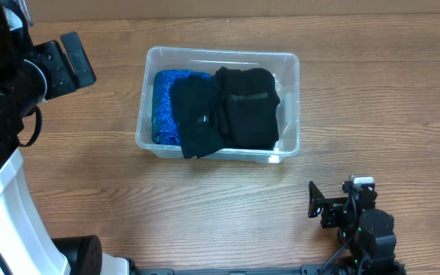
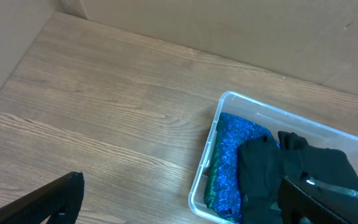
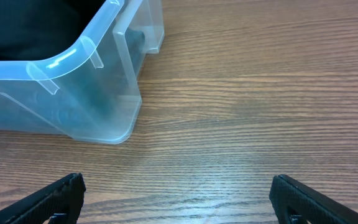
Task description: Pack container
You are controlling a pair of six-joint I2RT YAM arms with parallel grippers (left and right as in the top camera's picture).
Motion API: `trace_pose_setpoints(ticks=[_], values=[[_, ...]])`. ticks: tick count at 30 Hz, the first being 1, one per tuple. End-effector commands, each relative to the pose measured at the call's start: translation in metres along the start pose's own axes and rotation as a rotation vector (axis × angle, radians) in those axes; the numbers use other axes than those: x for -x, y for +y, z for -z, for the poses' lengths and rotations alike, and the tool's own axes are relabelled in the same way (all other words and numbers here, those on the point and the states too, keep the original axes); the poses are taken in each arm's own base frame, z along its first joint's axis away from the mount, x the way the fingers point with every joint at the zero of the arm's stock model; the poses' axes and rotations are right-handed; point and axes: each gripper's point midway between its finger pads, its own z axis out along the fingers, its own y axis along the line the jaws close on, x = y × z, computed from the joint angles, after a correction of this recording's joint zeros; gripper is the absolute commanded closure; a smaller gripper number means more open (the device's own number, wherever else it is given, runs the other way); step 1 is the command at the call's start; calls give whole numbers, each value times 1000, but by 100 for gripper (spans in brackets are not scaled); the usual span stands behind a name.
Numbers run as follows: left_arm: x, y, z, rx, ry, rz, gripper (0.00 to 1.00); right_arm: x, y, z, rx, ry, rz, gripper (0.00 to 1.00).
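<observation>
container: clear plastic tub (image 1: pixel 220 52) on the wood-grain counter (image 1: pixel 373 114), centre and towards the far side, its long side running left to right; the left wrist view shows its left end (image 2: pixel 253 102), the right wrist view its near right corner (image 3: pixel 73 93).
contents: a blue sparkly garment (image 1: pixel 163 107) lies against the left wall; a folded black garment (image 1: pixel 197 118) overlaps it in the middle; a second black garment (image 1: pixel 247 107) fills the right part, just short of the right wall. the middle garment hangs over the near rim.
left arm: (image 1: pixel 6 84) raised over the far left of the counter, its wrist turned towards the tub, well apart from it.
left claw: (image 1: pixel 76 59) released, its two fingers spread wide at the lower corners of its wrist view (image 2: pixel 180 186), nothing between them; it looks down on bare counter and the tub's left end.
right arm: (image 1: pixel 369 233) folded low at the near right edge of the counter.
right claw: (image 1: pixel 334 195) released and empty, fingers set wide apart (image 3: pixel 178 183), low over the counter and aimed far towards the tub's near right corner, not touching it.
</observation>
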Motion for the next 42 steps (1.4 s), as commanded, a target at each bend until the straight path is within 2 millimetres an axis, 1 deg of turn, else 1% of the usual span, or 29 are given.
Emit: trace_pose_setpoints(ticks=[1,17,18,22,23,25,26,27,28,29,31,32,34,37,39,42], values=[[1,0,0,-1,-2,-16,0,-4,-1,-3,-2,1,1,0],[1,0,0,-1,-2,-17,0,-4,-1,-3,-2,0,2,0],[1,1,1,-2,-5,-16,0,-4,-1,-3,-2,0,1,0],[-3,5,20,-5,-39,-11,0,-4,-1,-3,-2,0,2,0],[-6,6,25,-5,-39,-11,0,-4,-1,-3,-2,0,1,0],[-21,10,34,-2,-25,-12,0,-4,-1,-3,-2,0,1,0],[-30,14,38,8,-11,-15,0,-4,-1,-3,-2,0,1,0],[-38,22,41,44,-14,-20,0,-4,-1,-3,-2,0,1,0],[-39,29,43,77,-41,-9,0,-4,-1,-3,-2,0,1,0],[-40,31,43,75,-67,-1,0,-4,-1,-3,-2,0,1,0],[-42,25,40,28,-126,4,0,-4,-1,-3,-2,0,1,0],[-44,14,37,-46,-187,-31,0,-4,-1,-3,-2,0,1,0],[-51,0,31,-140,-247,-111,0,-4,-1,-3,-2,0,1,0],[-69,-17,20,-256,-322,-203,0,-4,-1,-3,-2,0,1,0],[-89,-20,9,-295,-342,-239,0,-4,-1,-3,-2,0,1,0],[-124,-16,-16,-309,-344,-240,0,-4,-1,-3,-2,0,1,0]])
